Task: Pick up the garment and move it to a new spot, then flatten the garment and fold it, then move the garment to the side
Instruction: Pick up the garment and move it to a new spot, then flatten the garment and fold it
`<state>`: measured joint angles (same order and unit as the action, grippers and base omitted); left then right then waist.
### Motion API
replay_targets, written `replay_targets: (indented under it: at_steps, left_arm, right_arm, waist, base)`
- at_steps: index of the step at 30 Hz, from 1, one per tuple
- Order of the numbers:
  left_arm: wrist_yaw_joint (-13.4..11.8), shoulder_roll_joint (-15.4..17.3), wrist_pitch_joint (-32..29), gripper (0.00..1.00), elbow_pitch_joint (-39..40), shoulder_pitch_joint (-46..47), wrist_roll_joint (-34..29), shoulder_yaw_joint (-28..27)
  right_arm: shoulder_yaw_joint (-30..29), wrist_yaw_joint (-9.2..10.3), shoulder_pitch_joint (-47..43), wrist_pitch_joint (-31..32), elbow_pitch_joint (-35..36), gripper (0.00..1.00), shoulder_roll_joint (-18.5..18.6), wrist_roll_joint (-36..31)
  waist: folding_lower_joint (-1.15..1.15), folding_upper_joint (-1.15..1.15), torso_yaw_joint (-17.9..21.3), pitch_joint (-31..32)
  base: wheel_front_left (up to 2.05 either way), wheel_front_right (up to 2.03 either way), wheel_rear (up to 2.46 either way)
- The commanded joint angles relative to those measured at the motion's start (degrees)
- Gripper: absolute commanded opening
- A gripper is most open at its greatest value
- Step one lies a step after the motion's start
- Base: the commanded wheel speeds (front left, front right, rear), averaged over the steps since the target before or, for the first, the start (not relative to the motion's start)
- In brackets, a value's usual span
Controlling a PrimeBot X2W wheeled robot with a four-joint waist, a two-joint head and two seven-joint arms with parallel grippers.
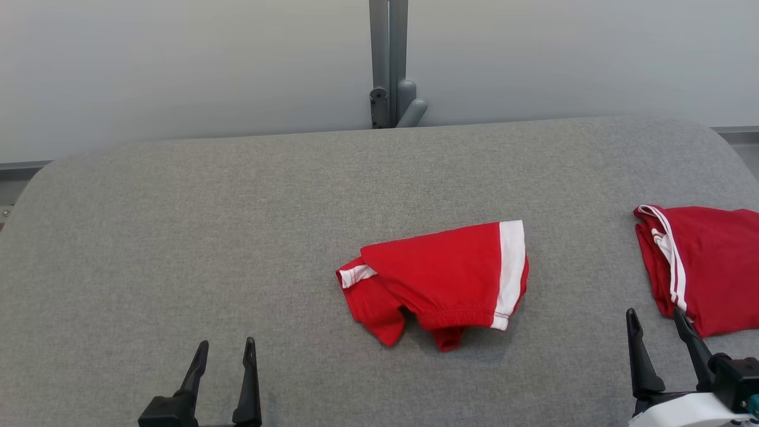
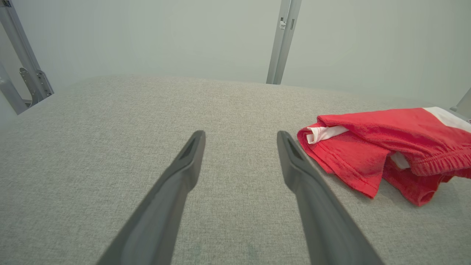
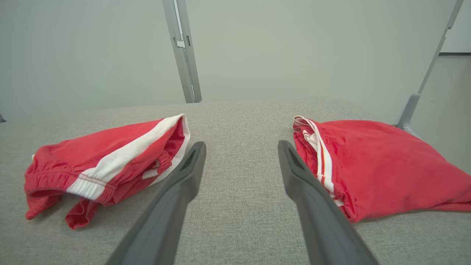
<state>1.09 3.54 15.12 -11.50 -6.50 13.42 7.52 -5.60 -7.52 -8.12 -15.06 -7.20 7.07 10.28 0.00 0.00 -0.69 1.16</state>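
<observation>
Claws spread, nothing held

At the middle of the grey cloth-covered bench (image 1: 178,237) lies the crumpled red fabric garment with a white band (image 1: 442,276). The left claw (image 1: 227,341) and the right claw (image 1: 654,311) stand spread, apart from it. A folded red white-striped garment (image 1: 711,261) lies just beside the right claw.

This looks like a test lab: a big tabletop (image 1: 178,237) covered in grey cloth, a plain pale wall (image 1: 178,59) behind, a grey metal post (image 1: 388,59) at top middle.
</observation>
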Motion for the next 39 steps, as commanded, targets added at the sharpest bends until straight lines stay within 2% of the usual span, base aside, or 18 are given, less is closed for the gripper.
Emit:
replay_targets:
  at_steps: [1, 17, 22, 29, 30, 32, 39]
  left_arm:
    - [0.4, -0.1, 0.0, 1.0, -0.2, -0.4, -0.7, -0.3]
    - [1.5, -0.6, 0.0, 1.0, -0.4, 0.2, -1.5, -1.6]
    - [1.2, -0.6, 0.0, 1.0, 0.3, 1.7, -1.2, 0.2]
    - [1.7, -0.6, 0.0, 1.0, 0.6, 6.3, 0.1, 11.0]
    - [1.7, -0.6, 0.0, 1.0, 0.6, 6.3, 0.1, 11.0]
    - [2.2, -0.6, -0.8, 1.0, 0.4, 8.8, 0.6, 15.5]
    - [2.9, -0.5, -10.0, 1.0, -2.3, 17.1, 1.8, 30.9]
  right_arm:
    - [0.1, 0.06, -0.4, -0.2, 0.0, 1.0, 0.1, -0.3]
    - [0.3, 0.07, 0.1, -0.2, -0.1, 1.0, -0.2, -0.3]
    - [0.5, 0.07, 0.5, -0.2, 0.1, 1.0, -0.2, -0.2]
    - [1.6, 0.07, 1.2, -0.2, 0.0, 1.0, 0.1, 0.0]
    - [1.6, 0.07, 1.2, -0.2, 0.0, 1.0, 0.1, 0.0]
    - [1.9, 0.07, 1.5, -0.2, 0.0, 1.0, 0.2, 0.1]
    - [3.1, 0.07, 3.0, -0.2, -0.1, 1.0, 0.3, 0.6]
  waist:
    - [0.0, 0.0, 0.0, 0.0]
    - [0.0, 0.0, 1.0, -0.1]
    - [0.0, 0.0, 1.4, -0.2]
    - [0.0, 0.0, 3.1, -0.4]
    - [0.0, 0.0, 3.1, -0.4]
    - [0.0, 0.0, 4.0, -0.5]
    - [0.0, 0.0, 8.4, -1.7]
  base:
    - [0.0, 0.0, 0.0]
    - [0.0, 0.0, 0.0]
    - [0.0, 0.0, 0.0]
    - [0.0, 0.0, 0.0]
    - [0.0, 0.0, 0.0]
    - [0.0, 0.0, 0.0]
    - [0.0, 0.0, 0.0]
